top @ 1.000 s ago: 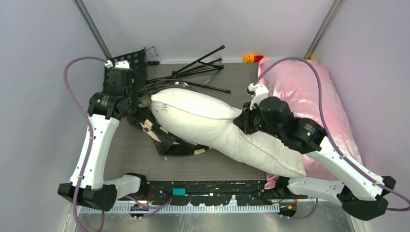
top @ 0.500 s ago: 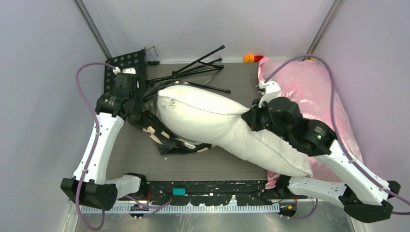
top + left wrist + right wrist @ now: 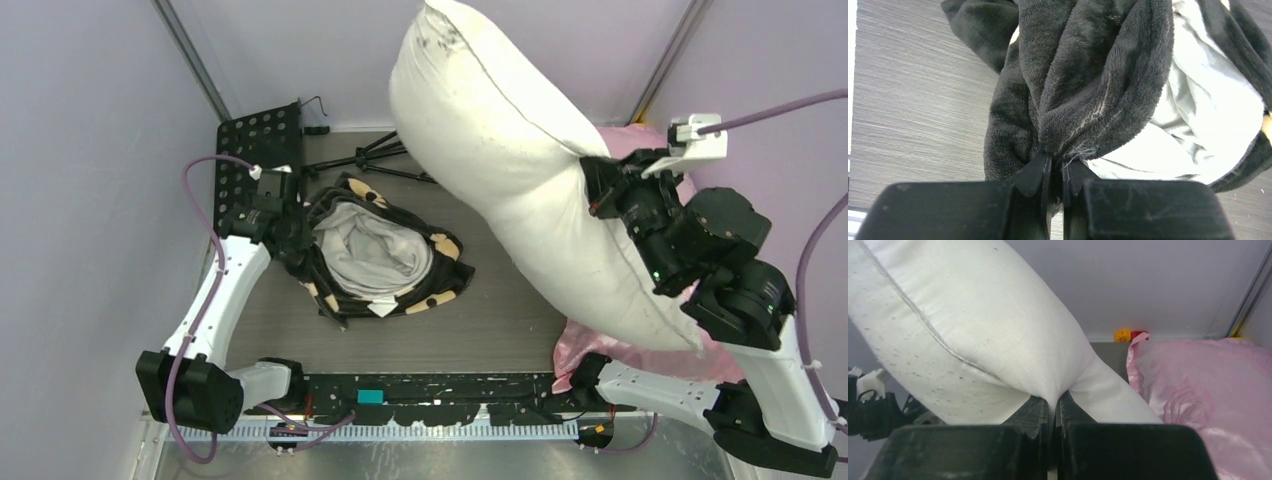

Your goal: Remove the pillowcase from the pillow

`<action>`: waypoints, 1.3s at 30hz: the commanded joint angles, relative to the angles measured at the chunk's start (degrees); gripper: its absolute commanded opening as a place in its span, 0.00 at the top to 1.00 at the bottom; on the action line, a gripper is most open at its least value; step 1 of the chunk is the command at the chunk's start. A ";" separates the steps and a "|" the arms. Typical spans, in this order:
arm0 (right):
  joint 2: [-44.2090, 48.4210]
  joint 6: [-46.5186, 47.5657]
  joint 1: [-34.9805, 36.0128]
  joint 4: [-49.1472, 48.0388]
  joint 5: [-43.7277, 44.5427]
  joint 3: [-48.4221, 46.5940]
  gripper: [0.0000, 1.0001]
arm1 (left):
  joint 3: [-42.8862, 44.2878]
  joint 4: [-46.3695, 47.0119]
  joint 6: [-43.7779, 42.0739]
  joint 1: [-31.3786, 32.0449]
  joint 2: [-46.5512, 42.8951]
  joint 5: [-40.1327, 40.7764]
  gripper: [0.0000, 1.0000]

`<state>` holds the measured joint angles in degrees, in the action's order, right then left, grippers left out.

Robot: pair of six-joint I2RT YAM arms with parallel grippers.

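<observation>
Separation is complete: the pillow (image 3: 500,150) hangs in the air, wholly out of the pillowcase (image 3: 375,255), and the two are well apart. The right gripper (image 3: 1052,407) has its jaws squeezed to a narrow slit on a pinch of the white cover beside the seam. It holds the pillow at a slant, upper end toward the back wall and lower end drooping over the near part of the pink satin pillow (image 3: 1198,390) (that one lies along the right side of the table (image 3: 500,320); whether the two touch I cannot tell). Tiny dark specks dot the white cover in the right wrist view.

The pillowcase lies crumpled on the left half of the table, black plush with tan flower motifs, its mouth gaping so the pale grey lining shows. The left gripper (image 3: 1054,172) is clamped on a bunched fold of black plush at the case's left edge, jaws nearly meeting with the fabric between them.

Behind the pillowcase a folded black tripod (image 3: 375,155) lies on the table, and a black perforated plate (image 3: 255,140) sits at the back left corner. A yellow block (image 3: 1122,334) and a red block (image 3: 1138,334) stand at the back wall, just beside the pink satin pillow's far corner.
</observation>
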<state>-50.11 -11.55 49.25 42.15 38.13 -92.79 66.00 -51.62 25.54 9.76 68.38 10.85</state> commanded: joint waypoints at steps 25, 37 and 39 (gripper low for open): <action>-34.66 6.71 -1.75 -19.97 -5.27 -14.80 0.15 | 47.42 -8.12 -3.74 -12.22 18.86 -8.38 0.00; -10.00 1.64 -9.30 -18.52 -1.47 19.98 0.04 | 1.67 14.39 -5.60 -12.22 -16.65 -3.01 0.00; -5.63 -0.04 -10.63 -21.58 -1.63 27.54 0.04 | -5.76 16.89 -6.13 -12.22 -20.17 -2.63 0.00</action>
<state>-61.98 -7.55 40.64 24.08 35.44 -75.50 71.18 -43.77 20.91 -2.39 51.75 6.04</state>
